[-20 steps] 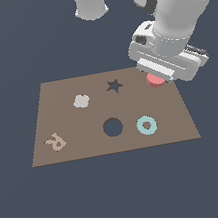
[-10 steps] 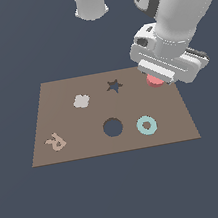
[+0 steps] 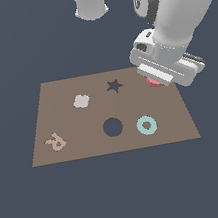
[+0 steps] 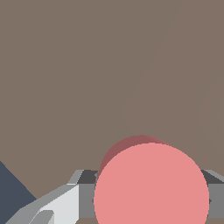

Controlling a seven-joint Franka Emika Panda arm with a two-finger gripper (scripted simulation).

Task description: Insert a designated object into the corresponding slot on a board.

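One legible character is present: a tan piece shaped as the capital letter "R" (image 3: 55, 142), lying tilted on the brown board (image 3: 57, 92) near its corner at the exterior view's left. No printed labels, brands or numbers are legible in either view.

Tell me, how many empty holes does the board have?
2. The star hole is near the far edge; the round hole is nearer the front, beside the teal ring. The arm may hide more.
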